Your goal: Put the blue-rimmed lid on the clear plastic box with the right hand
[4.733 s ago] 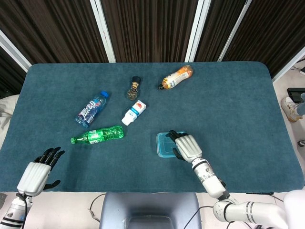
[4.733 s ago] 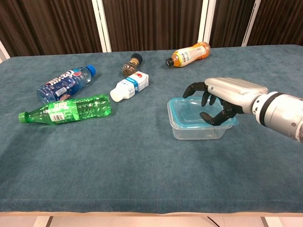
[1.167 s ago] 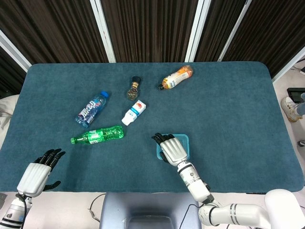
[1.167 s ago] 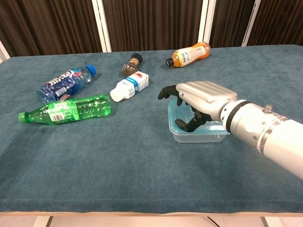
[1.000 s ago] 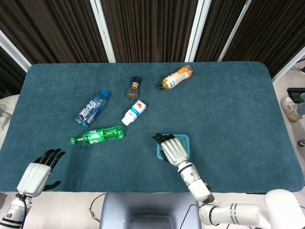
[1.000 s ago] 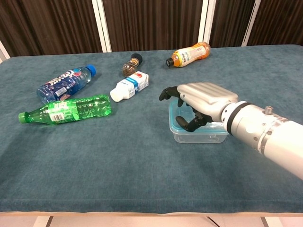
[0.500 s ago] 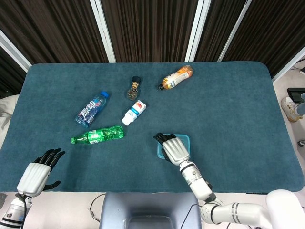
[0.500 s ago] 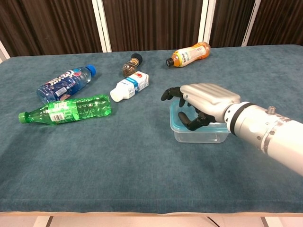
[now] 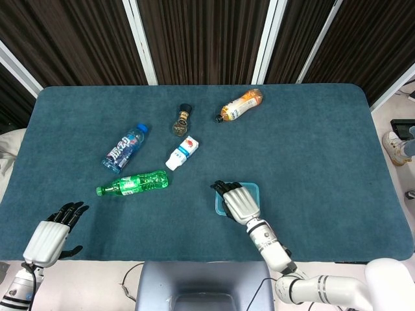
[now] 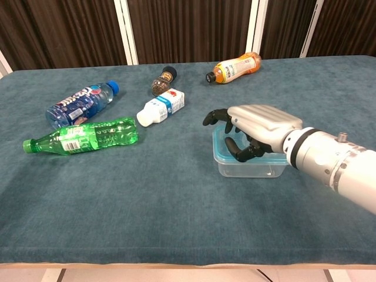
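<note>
the right hand (image 10: 254,132) hovers palm down over the clear plastic box (image 10: 249,163), its dark fingers (image 10: 235,145) curled loosely toward the top. the blue-rimmed lid (image 10: 220,150) sits on the box; its blue edge shows along the box's rim in both views, so the covering looks done or nearly done. whether every side has seated cannot be told, since the hand hides much of the top. whether the fingertips touch the lid is also unclear in the chest view; nothing appears gripped, and the pose looks suited to pressing down, not lifting.

the box stands near the front middle of the table (image 9: 311,142), apart from the other things, which leaves room for the arm to come in from the robot's side.

the left hand (image 9: 53,233) rests at the near left edge, fingers spread, holding nothing, out of the way as the task names the right hand only.

a green bottle (image 10: 82,137), a blue bottle (image 10: 79,103), a small milk carton (image 10: 160,107), a brown jar (image 10: 160,82) and an orange bottle (image 10: 235,67) lie farther back, well apart from the box.
</note>
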